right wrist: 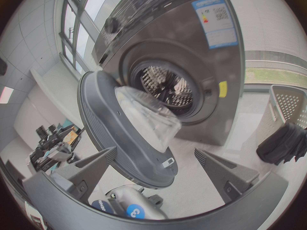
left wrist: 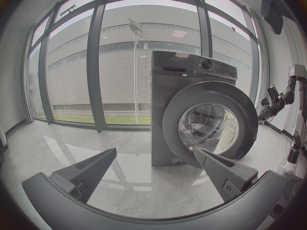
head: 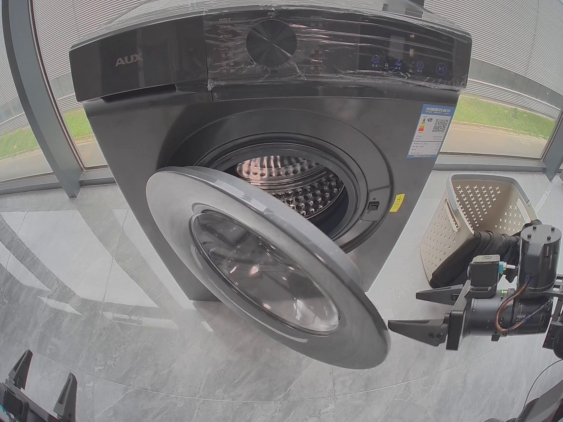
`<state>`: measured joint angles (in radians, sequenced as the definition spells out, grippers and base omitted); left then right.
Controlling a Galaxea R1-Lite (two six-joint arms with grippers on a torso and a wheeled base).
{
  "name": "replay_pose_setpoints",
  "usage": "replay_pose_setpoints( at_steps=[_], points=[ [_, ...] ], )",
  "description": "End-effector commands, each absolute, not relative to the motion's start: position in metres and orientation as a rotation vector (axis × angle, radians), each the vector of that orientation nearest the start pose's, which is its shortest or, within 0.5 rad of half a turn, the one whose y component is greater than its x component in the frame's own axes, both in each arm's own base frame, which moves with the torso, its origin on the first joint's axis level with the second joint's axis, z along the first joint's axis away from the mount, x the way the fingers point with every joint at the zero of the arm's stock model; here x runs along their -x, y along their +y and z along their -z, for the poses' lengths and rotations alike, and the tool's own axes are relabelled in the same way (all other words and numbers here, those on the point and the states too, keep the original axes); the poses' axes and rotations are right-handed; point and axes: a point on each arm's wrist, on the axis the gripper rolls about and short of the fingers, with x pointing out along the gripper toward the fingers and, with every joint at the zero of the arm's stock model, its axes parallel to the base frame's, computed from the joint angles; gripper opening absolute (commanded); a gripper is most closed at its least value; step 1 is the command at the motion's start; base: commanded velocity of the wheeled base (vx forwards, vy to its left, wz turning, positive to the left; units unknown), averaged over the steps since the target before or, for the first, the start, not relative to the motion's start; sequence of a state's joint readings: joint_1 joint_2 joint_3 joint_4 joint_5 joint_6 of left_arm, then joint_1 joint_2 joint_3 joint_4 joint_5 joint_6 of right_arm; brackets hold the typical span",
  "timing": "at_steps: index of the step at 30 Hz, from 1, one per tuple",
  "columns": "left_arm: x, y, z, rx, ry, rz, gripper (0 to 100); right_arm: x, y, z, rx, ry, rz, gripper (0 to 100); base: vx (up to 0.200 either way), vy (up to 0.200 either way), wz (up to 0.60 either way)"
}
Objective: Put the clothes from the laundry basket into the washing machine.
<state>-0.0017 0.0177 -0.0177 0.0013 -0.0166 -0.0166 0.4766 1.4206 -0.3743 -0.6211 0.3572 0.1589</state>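
Head view: the washing machine (head: 146,142) stands on the grey floor (head: 76,276) before tall windows. Its round door (head: 264,265) is partly open, covering the lower left of the drum (head: 293,186) mouth. The door's lower rim reaches out close to the right claw (head: 404,310), whose fingers are spread and hold nothing. The laundry basket (head: 469,206) stands on the floor just to the right of the machine, behind that claw. The dark clothes (head: 475,256) hang over the basket's front rim. The left claw (head: 48,366) sits low at the near left, fingers spread, with open floor between it and the machine.

Left wrist view: the left claw (left wrist: 154,150) is spread wide and empty over bare floor. The machine (left wrist: 166,112) stands well apart, and the door (left wrist: 208,125) shows its outer glass face, hiding the drum. The right arm (left wrist: 275,103) shows beyond the door's edge.

Right wrist view: the right claw (right wrist: 155,150) is spread. The door's inner side (right wrist: 105,128) juts between it and the drum (right wrist: 166,87). The basket (right wrist: 287,103) and clothes (right wrist: 281,142) lie off to the side of the machine.
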Motion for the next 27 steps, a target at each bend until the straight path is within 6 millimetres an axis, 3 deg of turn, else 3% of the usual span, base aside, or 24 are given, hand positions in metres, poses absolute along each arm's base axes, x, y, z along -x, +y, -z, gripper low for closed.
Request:
replay_pose_setpoints(
  at_steps=[1, 12, 19, 21, 27],
  points=[
    [0.023, 0.0, -0.075, 0.017, 0.002, 0.018, 100, -0.168, 0.105, -0.137, -0.113, 0.525, -0.821, 100, 0.0, 0.0, 0.0],
    [0.023, 0.0, -0.075, 0.017, 0.0, 0.018, 100, -0.189, 0.115, -0.136, -0.115, 0.538, -0.783, 100, 0.0, 0.0, 0.0],
    [0.023, 0.0, -0.075, 0.017, 0.002, 0.018, 100, -0.221, 0.133, -0.121, -0.131, 0.552, -0.72, 100, 0.0, 0.0, 0.0],
    [0.023, 0.0, -0.075, 0.017, 0.0, 0.018, 100, -0.236, 0.139, -0.107, -0.14, 0.575, -0.676, 100, 0.0, 0.0, 0.0],
    [0.023, 0.0, -0.075, 0.017, 0.002, 0.018, 100, -0.267, 0.152, -0.088, -0.12, 0.562, -0.572, 100, 0.0, 0.0, 0.0]
  ],
)
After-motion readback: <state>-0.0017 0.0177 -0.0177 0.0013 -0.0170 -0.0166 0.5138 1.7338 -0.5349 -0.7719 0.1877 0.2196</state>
